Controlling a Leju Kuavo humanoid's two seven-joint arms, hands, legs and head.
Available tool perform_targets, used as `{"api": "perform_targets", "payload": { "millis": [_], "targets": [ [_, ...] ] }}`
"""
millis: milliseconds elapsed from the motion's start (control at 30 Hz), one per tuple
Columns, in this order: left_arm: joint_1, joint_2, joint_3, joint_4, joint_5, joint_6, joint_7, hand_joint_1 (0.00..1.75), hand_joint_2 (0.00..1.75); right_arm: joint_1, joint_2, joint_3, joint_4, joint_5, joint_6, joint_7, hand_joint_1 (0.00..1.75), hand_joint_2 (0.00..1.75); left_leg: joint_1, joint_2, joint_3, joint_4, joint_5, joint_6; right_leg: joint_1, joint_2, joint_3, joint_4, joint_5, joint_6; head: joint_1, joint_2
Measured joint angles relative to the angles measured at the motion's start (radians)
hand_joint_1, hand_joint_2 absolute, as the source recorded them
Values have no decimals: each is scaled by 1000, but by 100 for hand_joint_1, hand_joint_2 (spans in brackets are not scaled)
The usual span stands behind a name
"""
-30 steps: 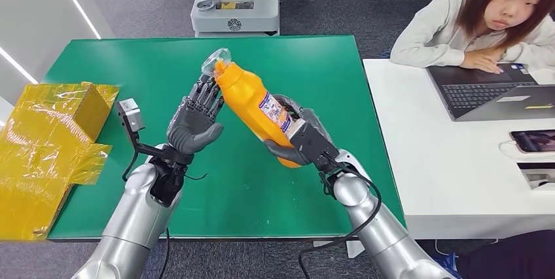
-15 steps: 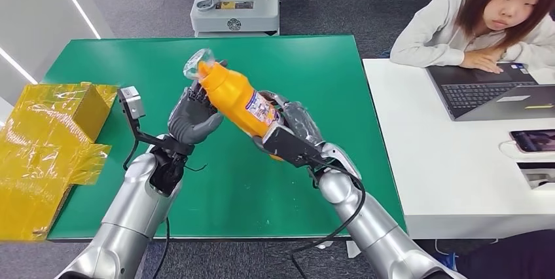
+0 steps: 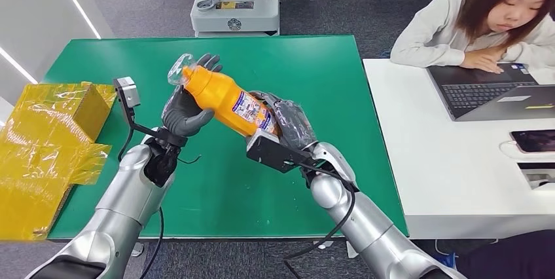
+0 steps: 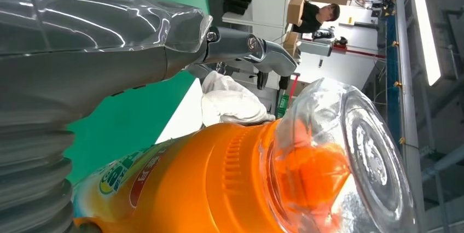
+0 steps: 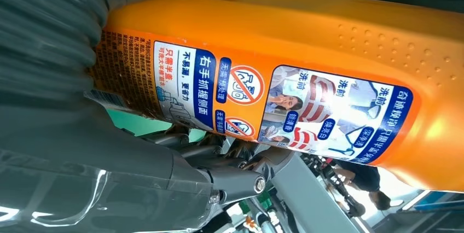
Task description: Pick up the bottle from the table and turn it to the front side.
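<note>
Bottle, orange with clear cap, held tilted above green tabletop, cap end pointing away from person at laptop. We see right robot hand grasping bottle's lower body, label facing up. Left robot hand is open under neck end, fingers stretched out behind neck. Yellow wrapped boxes lie at tabletop's far edge from person.

One orange bottle sits at the centre of the head view, with two robot hands on it: the left hand and the right hand. There are two tables, a green table in the middle and a white table at the right. One person sits at upper right, before one laptop. One phone lies at the right edge. One yellow-wrapped box sits at the left edge.
</note>
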Motion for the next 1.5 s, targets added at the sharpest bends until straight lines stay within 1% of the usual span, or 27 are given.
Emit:
{"api": "perform_targets", "payload": {
  "millis": [100,200,333,467,600,633,700,733,767,800,833,867,933,967,1033,1067,1100,1133,1167,1233,1300,1367,1467,1500],
  "targets": [
    [2,6,0,2,13,-7,4,0,175,-9,0,5,16,-7,6,0,168,175,0,0,0,0,0,0,0,0,0,0,0,0,0,0],
    [12,16,2,-6,52,-33,33,1,175,-22,0,9,38,-8,4,-3,167,175,0,0,0,0,0,0,0,0,0,0,0,0,0,0],
    [30,26,4,-35,132,-86,87,3,175,-30,0,14,73,2,-15,-9,168,175,0,0,0,0,0,0,0,0,0,0,0,0,0,0],
    [60,27,4,-70,256,-154,167,3,175,-35,0,16,106,7,-35,-10,166,175,0,0,0,0,0,0,0,0,0,0,0,0,0,0],
    [96,26,2,-105,374,-198,237,27,175,-38,0,18,128,22,-61,-10,169,175,0,0,0,0,0,0,0,0,0,0,0,0,0,0],
    [104,26,1,-115,389,-201,246,28,175,-38,0,18,132,24,-67,-9,169,175,0,0,0,0,0,0,0,0,0,-1,0,0,0,0],
    [118,25,-6,-135,401,-201,253,40,175,-38,0,18,140,25,-76,-9,170,175,0,0,0,0,0,0,0,0,-1,-1,0,0,0,0],
    [122,25,-11,-144,402,-199,253,50,175,-38,0,18,144,25,-80,-9,171,175,0,0,0,0,0,0,0,0,-1,-1,0,0,0,0],
    [126,24,-16,-153,399,-196,252,72,175,-38,0,18,147,25,-84,-9,172,175,0,0,0,0,0,0,0,0,-1,-1,0,0,0,0],
    [128,22,-23,-162,391,-192,249,89,175,-38,0,18,150,25,-89,-10,174,175,0,0,0,0,0,0,0,0,-1,-1,0,0,0,0],
    [129,21,-31,-170,379,-186,243,105,175,-37,0,18,153,25,-93,-10,175,175,0,0,0,0,0,0,0,0,-1,-1,0,0,0,0],
    [130,19,-39,-177,361,-178,233,116,175,-36,0,17,155,25,-96,-10,174,175,0,0,0,0,0,0,0,0,-1,-1,0,0,0,0],
    [130,15,-55,-190,314,-156,208,109,175,-32,0,14,159,25,-102,-10,173,175,0,0,0,0,0,0,0,0,-1,-1,0,0,0,0],
    [130,12,-62,-195,288,-142,194,99,175,-29,0,12,160,26,-104,-10,172,175,0,0,0,0,0,0,0,0,-1,-1,0,0,0,0],
    [129,6,-74,-204,232,-111,162,72,175,-23,0,7,160,26,-107,-10,172,175,0,0,0,0,0,0,0,0,-1,-1,0,0,0,0],
    [129,2,-80,-208,203,-94,145,54,175,-21,0,5,160,27,-108,-9,171,175,0,0,0,0,0,0,0,0,-1,-1,0,0,0,0],
    [128,-1,-87,-211,170,-74,125,43,175,-18,0,2,160,30,-109,-8,171,175,0,0,0,0,0,0,0,0,-1,-1,0,0,0,0],
    [127,-4,-93,-215,135,-53,107,36,175,-16,0,-1,160,32,-110,-5,171,175,0,0,0,0,0,0,0,0,-1,-1,0,0,0,0],
    [127,-6,-100,-220,97,-29,89,36,175,-15,0,-4,160,35,-111,-4,173,175,0,0,0,0,0,0,0,0,-1,-1,0,0,0,0],
    [126,-11,-114,-231,13,22,55,58,175,-12,0,-11,160,39,-111,-1,172,175,0,0,0,0,0,0,0,0,-1,-1,0,0,0,0],
    [126,-14,-126,-243,-58,67,30,106,175,-11,0,-17,160,39,-109,0,171,175,0,0,0,0,0,0,0,0,-1,-1,0,0,0,0],
    [125,-17,-134,-253,-108,102,18,136,175,-9,0,-22,160,40,-108,0,173,175,0,0,0,0,0,0,0,0,-1,-1,0,0,0,0],
    [124,-21,-137,-265,-150,132,10,144,175,-6,-1,-26,159,42,-107,-2,175,175,0,0,0,0,0,0,0,0,-1,0,0,0,0,0],
    [123,-22,-137,-267,-157,136,9,144,175,-5,-1,-27,159,42,-107,-3,175,175,0,0,0,0,0,0,0,0,-1,0,0,0,0,0]
  ]
}}
